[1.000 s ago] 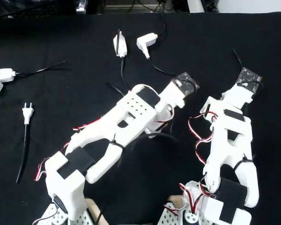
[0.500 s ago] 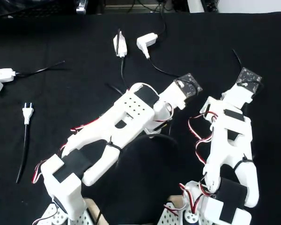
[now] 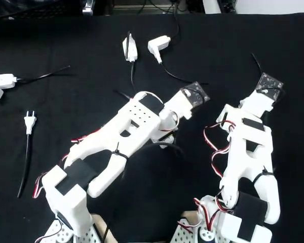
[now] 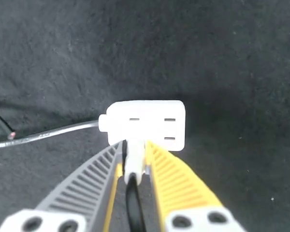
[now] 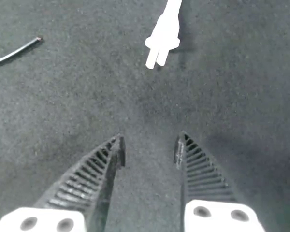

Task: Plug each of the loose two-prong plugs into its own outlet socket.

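Left wrist view: the left hand (image 4: 134, 147) is clamped on a white plug (image 4: 134, 164), with a grey finger on one side, a yellow finger on the other, and the black cord trailing back between them.
Plug position: its nose touches the outlet socket (image 4: 146, 124). The prongs are hidden, so I cannot tell whether they are fully home.
Socket: a white block lying flat on the black tabletop (image 4: 232, 58), three slots showing, with a thin grey lead (image 4: 48, 135) running off one end.
Right wrist view: the right hand (image 5: 147, 145) has its fingers spread with nothing between them, low over the tabletop.
Loose plug: a two-prong plug (image 5: 163, 35) lies ahead of the right hand and apart from it, prongs pointing back toward the fingers.
High view: the left arm (image 3: 126, 131) stretches across mid-tabletop, and the right arm (image 3: 248, 147) lies alongside, not touching it.
Spares: a far outlet block (image 3: 158, 44) sits near what looks like a second block (image 3: 129, 48). An edge outlet block (image 3: 1, 83) sits well off to the side, and a corded plug (image 3: 30, 120) lies near it, unplugged.
Step (judged): insertion of the held plug; the other plugs are not yet done.
Next (judged): push straight along the prong axis. The socket looks light and unanchored, so it may slide instead of accepting the prongs. Let go only once the plug is seated.
Right side (judged): it needs to close the gap and grip the plug's body, not its prongs.
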Available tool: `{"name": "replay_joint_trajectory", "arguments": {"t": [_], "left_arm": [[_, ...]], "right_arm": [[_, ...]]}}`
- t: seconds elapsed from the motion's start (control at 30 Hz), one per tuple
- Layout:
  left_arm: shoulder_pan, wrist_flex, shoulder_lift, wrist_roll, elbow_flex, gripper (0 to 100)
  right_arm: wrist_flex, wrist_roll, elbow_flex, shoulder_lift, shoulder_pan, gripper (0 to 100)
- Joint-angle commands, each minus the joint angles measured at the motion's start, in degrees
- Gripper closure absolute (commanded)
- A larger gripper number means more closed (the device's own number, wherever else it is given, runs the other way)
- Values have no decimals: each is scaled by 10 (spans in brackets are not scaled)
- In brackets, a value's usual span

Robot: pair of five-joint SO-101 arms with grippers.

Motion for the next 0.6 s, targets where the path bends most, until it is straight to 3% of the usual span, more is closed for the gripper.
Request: {"name": "replay_joint_trajectory", "arguments": {"t": [0.0,0.13,0.4,0.57], "left_arm": [[5,-28,-30,-4,-3,971],[9,-24,-31,-5,-10,971],[3,97,-31,-34,-102,971],[7,93,-28,-34,-122,971]], "right_arm": [[-18,-5,0,-21,-2,815],[-21,-5,0,-20,-4,815],[-21,-5,0,-20,-13,815],[-21,-5,0,-20,-13,815]]}}
